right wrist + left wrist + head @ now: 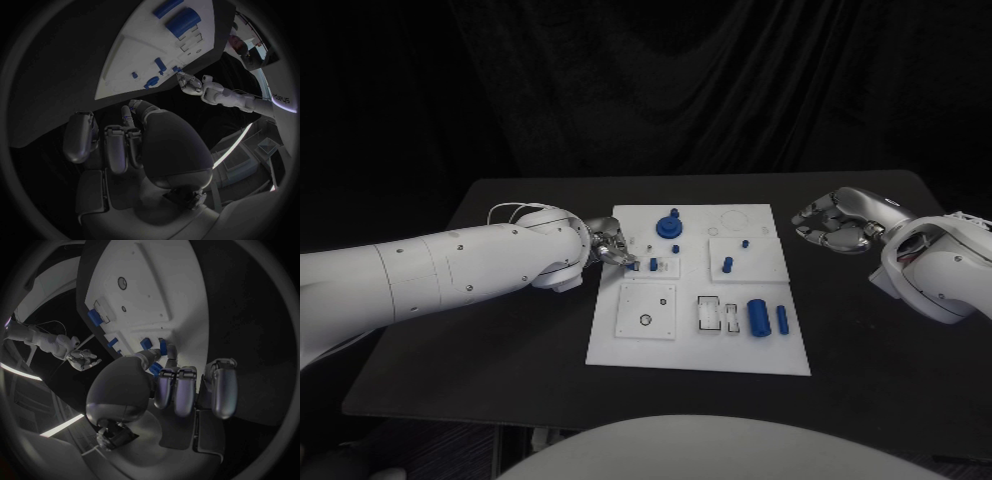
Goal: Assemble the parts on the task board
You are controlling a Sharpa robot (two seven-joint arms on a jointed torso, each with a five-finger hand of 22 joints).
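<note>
Head view: the left hand (607,245) sits at the left edge of the board (625,340), fingers reaching toward the small pegs (652,265) just inside that edge. Whether they are clamped on a peg cannot be told here. Risk: a sideways nudge from these fingers could tip a peg or shift the board on the counter (473,350). The right hand (831,225) hovers off the board's right edge, fingers curled together, holding nothing. Two cylinders (759,317) lie near the board's near right corner, well apart from both hands.

Left wrist view: the fingers (167,354) lie at a blue peg (156,368) at the board's edge, apparently touching; a firm grip is not confirmed. A loose pinch could drop it.

Right wrist view: the right hand's fingers (115,147) are curled and empty, clear of the board (125,55).
</note>
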